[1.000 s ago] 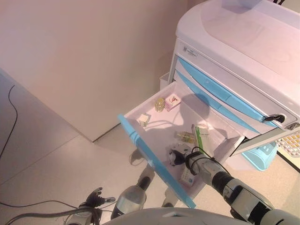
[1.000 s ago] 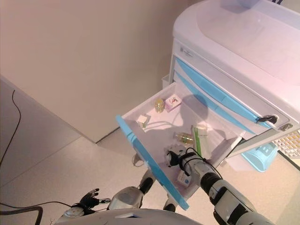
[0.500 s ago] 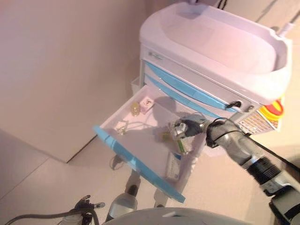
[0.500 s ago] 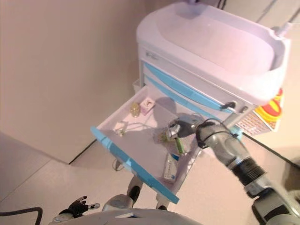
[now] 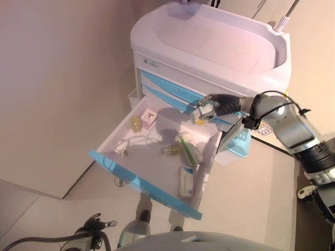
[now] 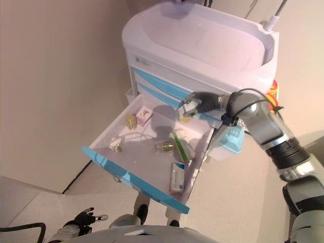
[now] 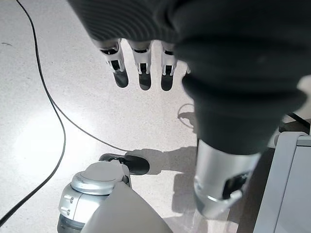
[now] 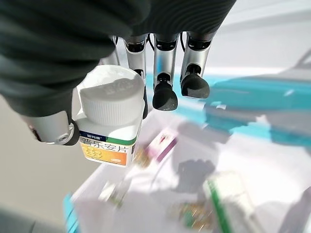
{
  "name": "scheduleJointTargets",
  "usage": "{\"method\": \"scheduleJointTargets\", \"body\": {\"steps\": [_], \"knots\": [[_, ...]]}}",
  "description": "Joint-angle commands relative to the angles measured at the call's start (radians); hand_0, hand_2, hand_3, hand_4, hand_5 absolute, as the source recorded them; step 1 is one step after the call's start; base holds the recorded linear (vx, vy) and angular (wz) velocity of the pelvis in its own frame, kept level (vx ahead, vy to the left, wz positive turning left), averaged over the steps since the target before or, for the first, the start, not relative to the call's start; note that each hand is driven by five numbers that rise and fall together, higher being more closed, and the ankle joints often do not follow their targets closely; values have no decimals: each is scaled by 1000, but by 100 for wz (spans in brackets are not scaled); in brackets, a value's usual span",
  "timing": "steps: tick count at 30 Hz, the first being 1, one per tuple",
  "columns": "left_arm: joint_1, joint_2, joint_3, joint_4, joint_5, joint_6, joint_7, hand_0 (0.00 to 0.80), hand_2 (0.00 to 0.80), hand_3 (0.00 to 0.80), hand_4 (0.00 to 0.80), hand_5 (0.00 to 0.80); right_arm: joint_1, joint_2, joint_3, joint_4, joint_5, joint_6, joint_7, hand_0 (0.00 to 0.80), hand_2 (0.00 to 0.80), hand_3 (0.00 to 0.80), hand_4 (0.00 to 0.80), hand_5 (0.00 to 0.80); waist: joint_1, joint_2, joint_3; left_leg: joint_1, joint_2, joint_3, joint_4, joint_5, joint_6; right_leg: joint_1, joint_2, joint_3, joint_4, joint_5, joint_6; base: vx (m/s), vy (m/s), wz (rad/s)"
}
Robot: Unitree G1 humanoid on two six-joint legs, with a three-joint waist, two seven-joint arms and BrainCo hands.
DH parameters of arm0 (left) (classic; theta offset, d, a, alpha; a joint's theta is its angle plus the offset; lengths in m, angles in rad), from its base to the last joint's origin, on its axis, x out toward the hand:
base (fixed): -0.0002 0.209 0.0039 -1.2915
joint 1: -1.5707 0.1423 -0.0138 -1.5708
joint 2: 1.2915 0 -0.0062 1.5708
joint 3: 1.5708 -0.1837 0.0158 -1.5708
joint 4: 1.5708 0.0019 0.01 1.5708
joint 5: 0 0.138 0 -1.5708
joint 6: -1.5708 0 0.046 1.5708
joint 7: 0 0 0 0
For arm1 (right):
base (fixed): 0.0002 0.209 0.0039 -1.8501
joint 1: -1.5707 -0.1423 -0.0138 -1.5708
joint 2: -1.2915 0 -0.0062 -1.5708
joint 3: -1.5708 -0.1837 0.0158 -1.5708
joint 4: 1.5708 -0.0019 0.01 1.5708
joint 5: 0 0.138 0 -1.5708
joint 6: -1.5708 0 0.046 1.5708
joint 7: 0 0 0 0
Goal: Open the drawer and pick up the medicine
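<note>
The task looks all but done: the drawer (image 5: pixel 157 157) of the white medical cart (image 5: pixel 209 42) stands pulled well out, and the right robot hand (image 6: pixel 202 103) hangs in the air over the drawer's back end, near the cart's blue drawer fronts, with the medicine bottle (image 8: pixel 111 119) lifted clear of the drawer floor. The right wrist view shows the white, ribbed-cap bottle pinched between the thumb and one finger, while the other fingers (image 8: pixel 165 94) extend loosely beside it. What seems left is only to carry the bottle away and set it down. Left behind in the drawer are a pink box (image 5: pixel 149 117), a small yellowish vial (image 5: pixel 136 123), a green-and-white box (image 5: pixel 186 146), a white-and-blue box (image 5: pixel 185 181) and another small vial (image 5: pixel 170 150). The bottle carries an orange-and-white label with dark characters, large enough to make out. The left robot hand (image 7: pixel 141 63) hangs low over the floor (image 7: pixel 58 116), fingers straight and empty.
</note>
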Motion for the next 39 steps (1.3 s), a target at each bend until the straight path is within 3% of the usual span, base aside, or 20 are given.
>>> {"method": "scheduleJointTargets", "body": {"steps": [1,8,15,23,33,39], "knots": [[-6,15,1,60,-34,9,2,0,0,0,0,0,-139,-73,-56,74,69,-7,-119,800,800,800,800,800,10,-25,-58,11,-53,15,34,-122,41,-19,-42,19,23,48,80,33,25,0],[1,38,-12,80,-63,15,-7,0,0,0,0,0,-380,-183,19,311,203,27,-225,800,800,800,800,800,25,-32,-69,16,-63,-3,40,-129,42,-9,-45,6,27,41,79,39,22,3],[11,58,-33,70,-96,26,-17,0,0,0,0,0,-588,-223,143,534,238,82,-260,800,800,800,800,800,53,-36,-69,18,-71,-28,45,-130,44,-1,-51,-11,31,36,77,37,15,11],[21,68,-46,49,-113,38,-6,0,0,0,0,0,-736,-199,307,744,78,89,-213,800,800,800,800,800,95,-45,-60,18,-83,-66,48,-128,47,10,-54,-30,26,38,74,39,14,14],[50,83,-55,34,-102,35,-6,0,0,0,0,0,-773,-147,396,975,-228,49,-215,800,800,800,800,800,173,-56,-28,8,-96,-122,54,-125,52,22,-54,-63,10,41,72,43,20,18],[75,103,-33,28,-80,27,-12,0,0,0,0,0,-758,-154,422,1000,-293,48,-192,800,800,800,800,800,205,-68,-2,2,-91,-146,41,-116,50,21,-49,-76,-1,48,77,26,-20,18]]}}
